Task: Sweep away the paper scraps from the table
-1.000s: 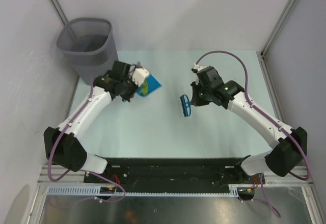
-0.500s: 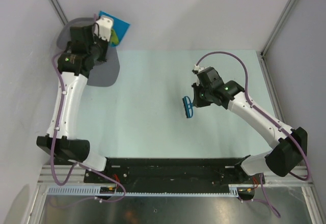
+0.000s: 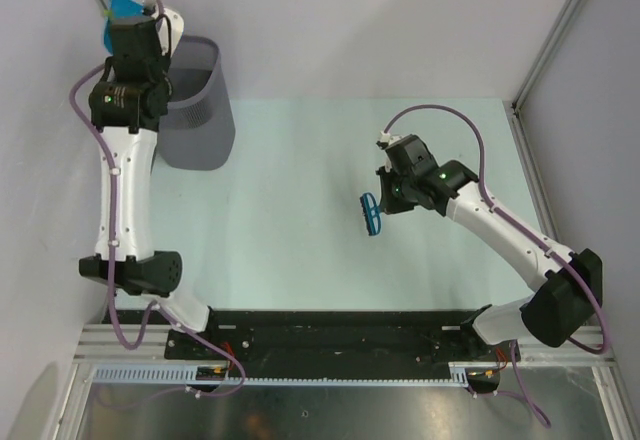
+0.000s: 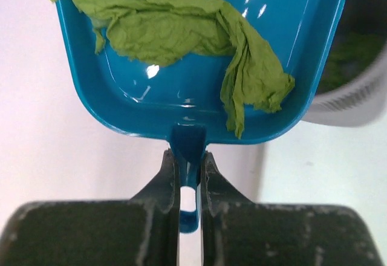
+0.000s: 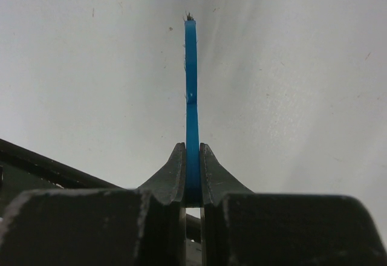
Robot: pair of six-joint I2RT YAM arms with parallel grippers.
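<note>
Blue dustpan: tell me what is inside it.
Crumpled green paper scraps lie inside the blue dustpan, spread across its floor. The floor under them is hidden.

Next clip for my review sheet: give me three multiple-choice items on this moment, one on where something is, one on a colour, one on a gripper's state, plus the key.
1. Where do the paper scraps lie?
A) on the table
B) on the wastebasket's rim
C) in the dustpan

2. What colour is the brush?
A) blue
B) red
C) yellow

3. How is the left gripper?
A) open and empty
B) shut on the dustpan's handle
C) shut on the brush

Key: 1 C, the left wrist view shows the green scraps inside the pan; 2 A, it is blue in the top and right wrist views; 3 B, its jaws pinch the handle.
</note>
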